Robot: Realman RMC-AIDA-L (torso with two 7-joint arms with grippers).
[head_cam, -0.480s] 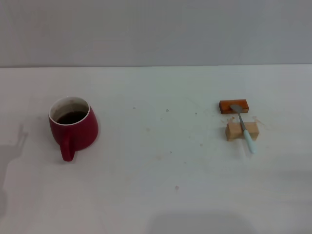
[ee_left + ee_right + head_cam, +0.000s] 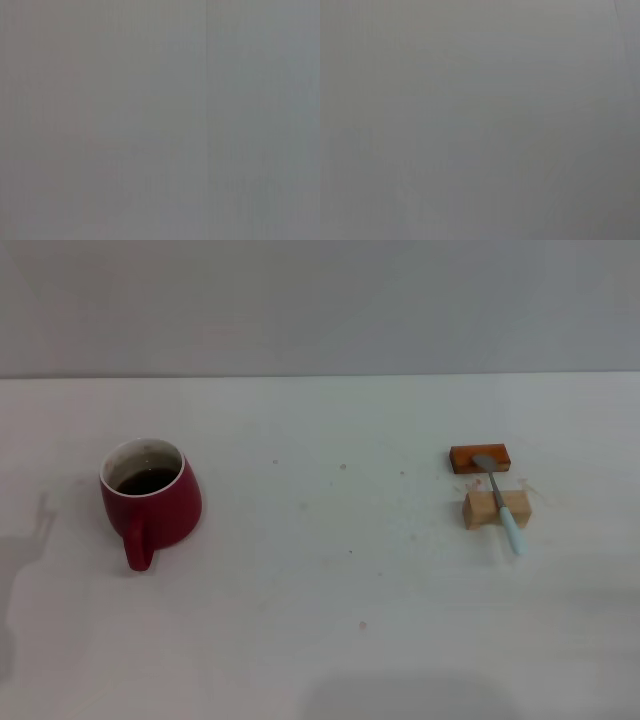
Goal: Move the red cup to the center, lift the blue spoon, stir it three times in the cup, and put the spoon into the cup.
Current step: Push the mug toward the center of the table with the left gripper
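Nothing of the task looks done: the red cup (image 2: 150,498) stands far left of the tan block (image 2: 496,507), the blue spoon (image 2: 503,506) lies across that block, and neither gripper is visible, so their state is unknown.

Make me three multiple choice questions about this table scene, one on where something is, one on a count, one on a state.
1. Where is the red cup?
A. robot's left
B. center
C. robot's right

2. How many small blocks support the blue spoon?
A. one
B. two
C. four

3. What is the cup's state?
A. tipped over
B. upright, dark liquid inside
C. upright, empty

Answers: 1 A, it stands on the head view's left. 2 B, an orange-brown block and a tan wooden block. 3 B, rim up, dark liquid showing.
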